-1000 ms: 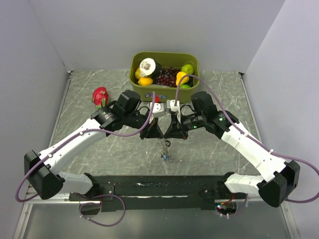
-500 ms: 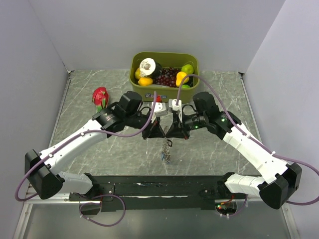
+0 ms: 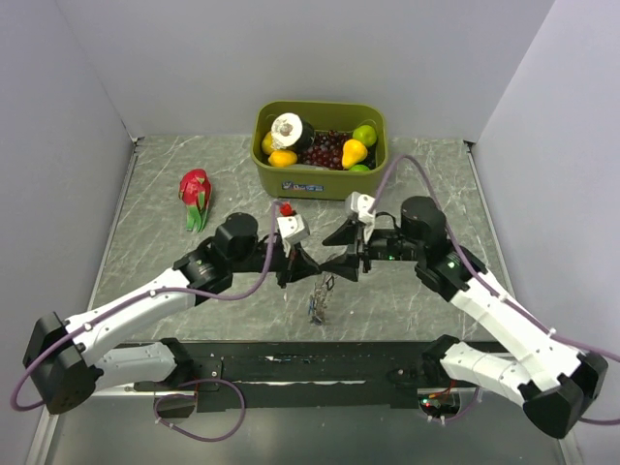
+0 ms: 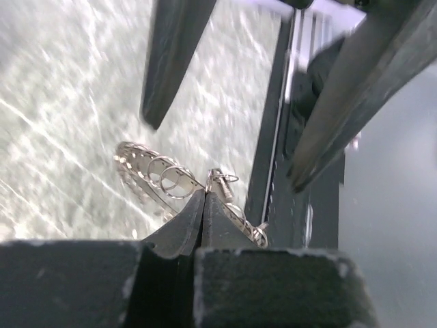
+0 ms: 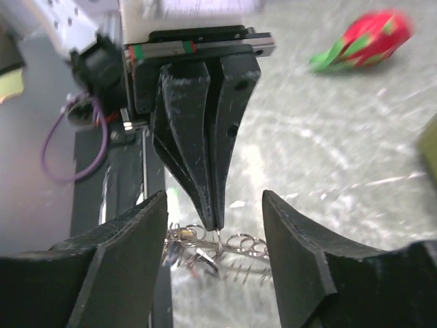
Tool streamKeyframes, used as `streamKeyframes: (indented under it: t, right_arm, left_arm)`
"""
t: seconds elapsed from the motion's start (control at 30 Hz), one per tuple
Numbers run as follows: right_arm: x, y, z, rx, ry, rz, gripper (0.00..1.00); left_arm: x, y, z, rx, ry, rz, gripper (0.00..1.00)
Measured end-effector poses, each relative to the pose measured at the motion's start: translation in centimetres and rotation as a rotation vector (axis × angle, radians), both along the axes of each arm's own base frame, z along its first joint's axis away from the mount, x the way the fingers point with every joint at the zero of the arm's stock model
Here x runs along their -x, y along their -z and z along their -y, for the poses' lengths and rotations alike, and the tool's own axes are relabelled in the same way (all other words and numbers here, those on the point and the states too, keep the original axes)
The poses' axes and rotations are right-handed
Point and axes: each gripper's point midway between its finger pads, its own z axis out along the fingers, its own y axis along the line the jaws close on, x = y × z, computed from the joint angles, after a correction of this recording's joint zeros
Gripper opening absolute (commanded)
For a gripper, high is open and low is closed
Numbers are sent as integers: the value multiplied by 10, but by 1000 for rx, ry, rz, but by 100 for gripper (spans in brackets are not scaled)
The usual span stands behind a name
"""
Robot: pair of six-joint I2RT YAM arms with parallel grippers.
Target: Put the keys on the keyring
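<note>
Grey keyring [image 4: 171, 179] clamped between left gripper [image 4: 205, 195] tips, keys [image 3: 317, 307] apparently dangling; right gripper [image 5: 213, 197] gapes alongside.

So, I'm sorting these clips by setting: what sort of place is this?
Probably a robotics lab test booth, not a home: plain grey walls box in a marble-patterned table, two robot arms are bolted along its near edge, and an olive bin of fruit sits at the back.

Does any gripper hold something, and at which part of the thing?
The left gripper pinches the keyring at its coiled rim; the right gripper is open and holds nothing.
</note>
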Motion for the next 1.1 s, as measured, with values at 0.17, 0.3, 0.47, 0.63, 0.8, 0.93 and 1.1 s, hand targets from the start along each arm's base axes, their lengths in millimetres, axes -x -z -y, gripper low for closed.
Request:
streamKeyframes:
  t: [0.17, 0.3, 0.47, 0.63, 0.8, 0.93, 1.1]
  right_arm:
    - [0, -18, 4, -62, 24, 49, 63]
    - [0, -11, 3, -53, 22, 37, 63]
    - [1, -1, 7, -36, 28, 29, 63]
    - [4, -5, 12, -48, 28, 56, 57]
    - [5, -3, 12, -46, 24, 56, 52]
    - [5, 1, 13, -46, 27, 57, 51]
    - [5, 1, 19, -50, 64, 69, 70]
  left_arm:
    - [-3, -27, -1, 130, -43, 65, 1]
    - [-2, -43, -4, 216, -64, 105, 1]
    - [-3, -56, -8, 285, -90, 138, 1]
    - [-4, -66, -11, 322, -112, 157, 1]
    - [-4, -69, -11, 330, -114, 159, 1]
    - [-4, -68, -11, 328, -114, 157, 1]
    - [-6, -69, -11, 331, -125, 161, 1]
